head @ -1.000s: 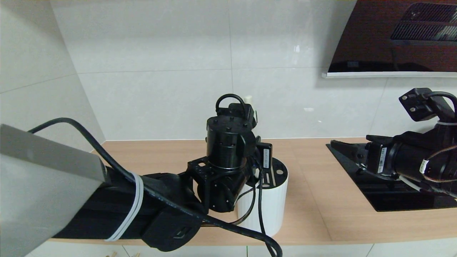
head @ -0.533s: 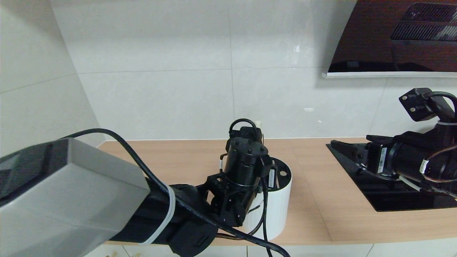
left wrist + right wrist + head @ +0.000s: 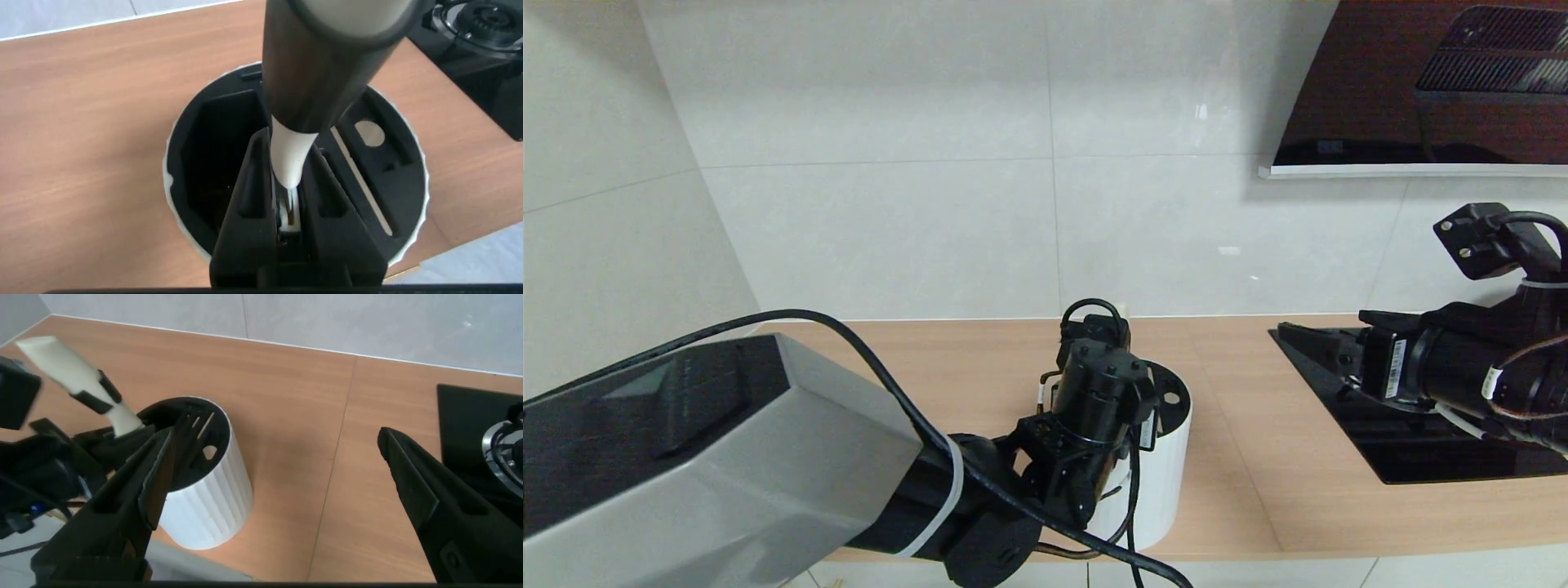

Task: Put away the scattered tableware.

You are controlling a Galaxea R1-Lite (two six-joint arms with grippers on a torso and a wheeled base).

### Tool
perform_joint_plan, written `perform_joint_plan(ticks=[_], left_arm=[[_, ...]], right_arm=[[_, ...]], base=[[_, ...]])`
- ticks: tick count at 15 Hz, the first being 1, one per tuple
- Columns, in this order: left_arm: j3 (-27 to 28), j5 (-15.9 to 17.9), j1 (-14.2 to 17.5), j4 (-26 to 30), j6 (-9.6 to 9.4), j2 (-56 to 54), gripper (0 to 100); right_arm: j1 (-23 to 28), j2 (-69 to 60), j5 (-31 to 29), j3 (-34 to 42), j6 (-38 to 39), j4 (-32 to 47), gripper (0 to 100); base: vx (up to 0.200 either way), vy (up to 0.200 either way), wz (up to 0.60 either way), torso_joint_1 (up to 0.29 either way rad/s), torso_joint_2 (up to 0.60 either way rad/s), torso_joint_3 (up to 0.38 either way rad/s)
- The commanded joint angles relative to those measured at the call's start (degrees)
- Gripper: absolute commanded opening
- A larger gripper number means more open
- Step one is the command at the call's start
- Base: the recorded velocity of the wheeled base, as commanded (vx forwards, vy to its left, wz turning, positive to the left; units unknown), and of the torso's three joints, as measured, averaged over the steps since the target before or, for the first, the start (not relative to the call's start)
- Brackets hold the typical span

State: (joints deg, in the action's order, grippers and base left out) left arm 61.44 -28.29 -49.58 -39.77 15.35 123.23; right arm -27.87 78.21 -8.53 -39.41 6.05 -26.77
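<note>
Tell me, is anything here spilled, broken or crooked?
Nothing spilled or broken. The white holder stands upright on the counter; only the utensil leans, and that is clamped in the left gripper at the holder's opening.

The wooden countertop (image 3: 907, 359) runs along a white tiled wall (image 3: 890, 212), which rises directly behind it. On the right end of the countertop lies a black glass cooktop (image 3: 1429, 453) (one round burner (image 3: 505, 449) is visible). Above that end hangs a dark range hood (image 3: 1405, 90).

light: I read bright, even, from overhead | glare: speck on wall tiles (image 3: 1201, 112) at 1 o'clock, sheen on range hood (image 3: 1380, 98) | shadow: soft band under hood at 2 o'clock
</note>
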Motion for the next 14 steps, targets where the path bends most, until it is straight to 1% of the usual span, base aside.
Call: perform_joint_plan(ticks=[1,2,10,11,12,14], left_arm=[[0.0,0.0,0.0,0.0,0.12,0.2,0],[0.0,0.0,0.0,0.0,0.3,0.1,100],[-0.1,0.0,0.0,-0.5,0.56,-1.8,100],[-0.3,0.0,0.0,-0.5,1.0,-3.4,100],[-1.3,0.2,0.0,-0.5,1.88,-8.1,100],[-3.0,0.8,0.2,-0.2,1.53,-16.1,100]], right_arm=[[-0.5,0.1,-0.1,0.0,-0.1,0.0,100],[-0.6,0.1,-0.1,0.2,0.0,0.0,100],[-0.7,0.1,0.0,0.3,-0.1,0.0,100],[-0.7,0.1,-0.1,0.3,-0.1,0.0,100],[-0.7,0.0,-0.1,0.3,-0.1,0.0,100],[-0.6,-0.5,-0.3,0.1,0.0,-0.3,100]], base=[[0.0,0.0,0.0,0.0,0.0,0.0],[0.0,0.0,0.0,0.0,0.0,0.0],[0.0,0.0,0.0,0.0,0.0,0.0],[0.0,0.0,0.0,0.0,0.0,0.0],[0.0,0.0,0.0,0.0,0.0,0.0],[0.0,0.0,0.0,0.0,0.0,0.0]])
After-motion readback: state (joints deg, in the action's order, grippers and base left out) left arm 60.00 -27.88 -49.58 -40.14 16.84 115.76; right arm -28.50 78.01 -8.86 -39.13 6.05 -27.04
